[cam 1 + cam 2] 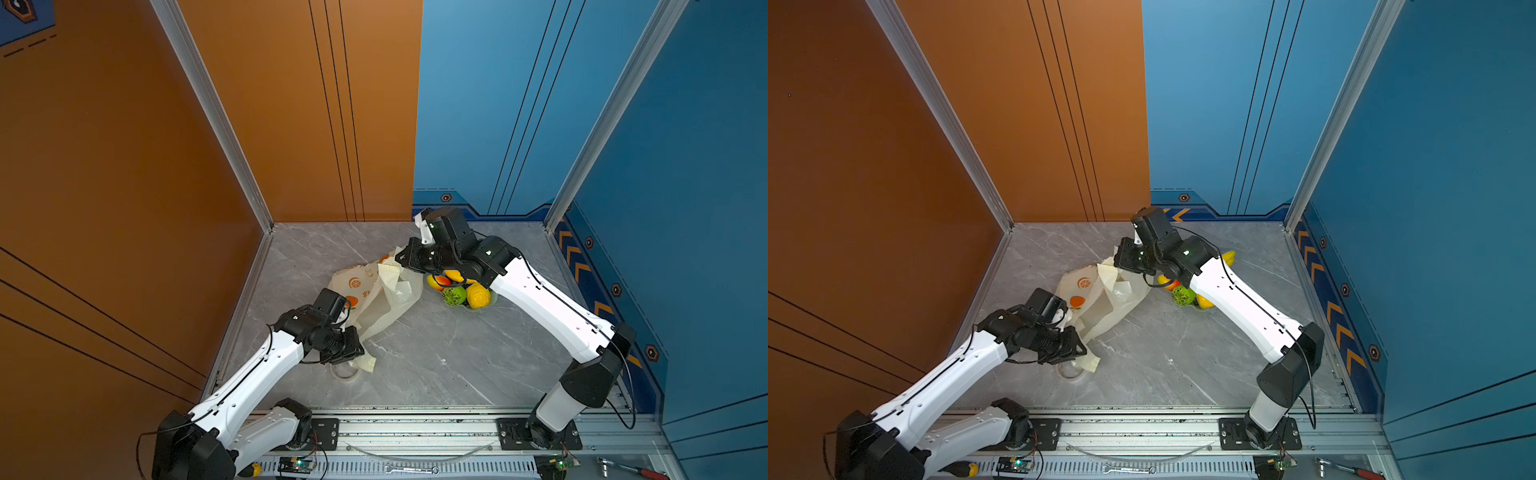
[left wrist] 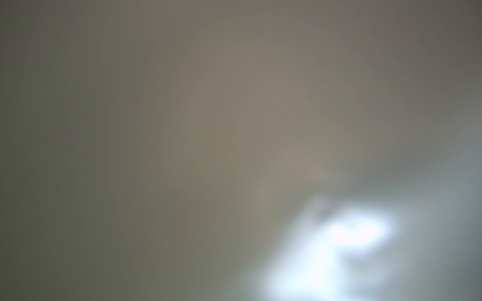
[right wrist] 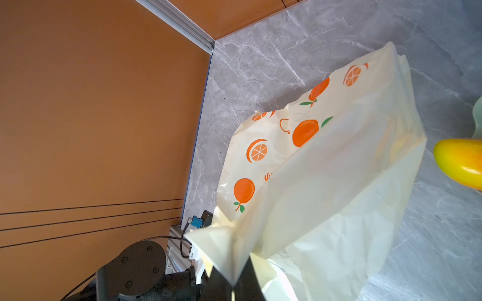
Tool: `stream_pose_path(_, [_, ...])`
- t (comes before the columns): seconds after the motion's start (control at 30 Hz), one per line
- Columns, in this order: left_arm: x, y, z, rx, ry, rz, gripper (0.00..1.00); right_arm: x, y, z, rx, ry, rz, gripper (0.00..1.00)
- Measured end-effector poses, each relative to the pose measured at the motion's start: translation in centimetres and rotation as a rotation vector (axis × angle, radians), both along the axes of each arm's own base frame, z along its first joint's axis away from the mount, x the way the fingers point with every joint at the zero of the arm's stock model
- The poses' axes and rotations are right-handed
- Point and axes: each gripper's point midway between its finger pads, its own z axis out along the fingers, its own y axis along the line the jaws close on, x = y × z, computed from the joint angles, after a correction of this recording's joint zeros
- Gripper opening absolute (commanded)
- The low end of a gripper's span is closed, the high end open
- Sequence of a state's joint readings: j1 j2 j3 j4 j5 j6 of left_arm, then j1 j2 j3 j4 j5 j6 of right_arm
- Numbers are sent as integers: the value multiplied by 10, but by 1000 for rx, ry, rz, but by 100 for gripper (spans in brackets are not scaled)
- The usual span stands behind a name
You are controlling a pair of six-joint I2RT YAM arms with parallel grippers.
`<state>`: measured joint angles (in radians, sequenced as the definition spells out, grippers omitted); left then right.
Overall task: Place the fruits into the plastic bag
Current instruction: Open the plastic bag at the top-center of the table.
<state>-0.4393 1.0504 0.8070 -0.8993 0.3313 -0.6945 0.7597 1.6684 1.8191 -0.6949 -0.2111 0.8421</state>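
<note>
— Count by kind?
— One bag (image 1: 388, 301), at nine o'clock of one dish (image 1: 494, 302).
— In the dish?
— Four fruits (image 1: 457, 291) showing: one mango (image 1: 438, 283), one green ball (image 1: 454, 296), one lemon (image 1: 478, 296), one banana bunch (image 1: 1228, 257).

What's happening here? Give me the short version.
Two robot arms are working on the plastic bag lying on the marble table. The right pincer is shut on one edge of the bag, holding it up; the left pincer is at the opposite end, its grip hidden. The fruits sit beside the bag, none visibly inside yet.
</note>
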Motion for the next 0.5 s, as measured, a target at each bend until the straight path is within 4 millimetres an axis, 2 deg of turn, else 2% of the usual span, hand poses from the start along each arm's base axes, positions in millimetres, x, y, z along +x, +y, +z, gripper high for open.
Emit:
stream_pose_path(0.1, [8,6,3,11,-24,33,0,-1,1,0,9,11,13,0])
stream_pose_path(0.2, [24,23,22,3,-79,121,0,-2,-9,-13,7,34,10,0])
stream_pose_path(0.3, [49,49,68,-52,-205,249,0,2,-38,-39,-35,78,-31,0])
stream_pose_path(0.37, [63,61,108,-110,-310,301,0,3,-56,-56,-73,100,-52,0])
stream_pose_path(0.43, [68,62,135,-168,-370,301,0,1,-67,-69,-113,109,-51,0])
stream_pose_path(0.5, [67,55,145,-214,-379,275,0,-4,-72,-81,-153,115,-42,0])
